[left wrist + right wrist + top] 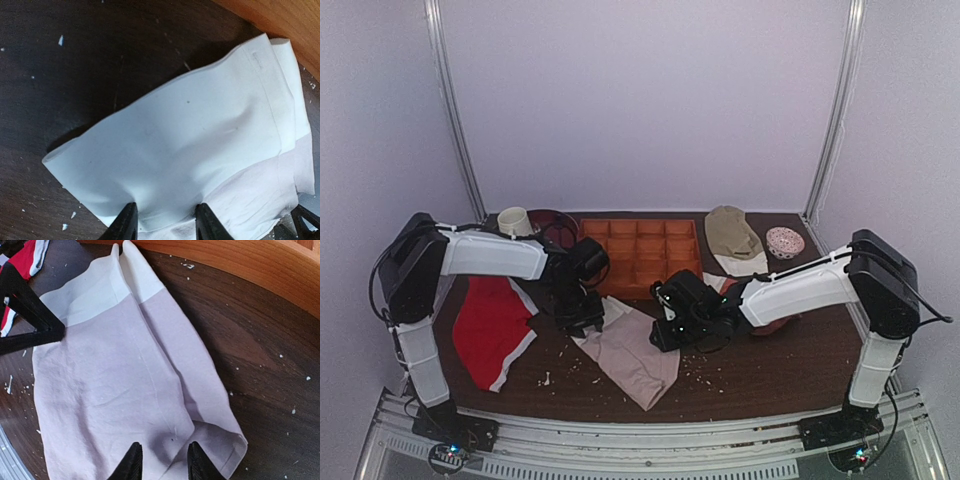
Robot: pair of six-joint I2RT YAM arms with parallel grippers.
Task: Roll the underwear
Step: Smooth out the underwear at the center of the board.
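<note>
Dark wood table (760, 375), underwear (115, 390) flat, no lettering legible, both pincers (165, 222) (161, 462) part-open, over its cloth.

Overhead rear view faces forward; 2 close wrist views share underwear (125, 390).

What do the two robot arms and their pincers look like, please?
Both arms have white shells on the long links and bulky black joints, with thin black cables looping at the shoulders. The left pincer and right pincer are black; the wrist views show slim, curved black fingers. Each base carries small lit indicator lights.
</note>
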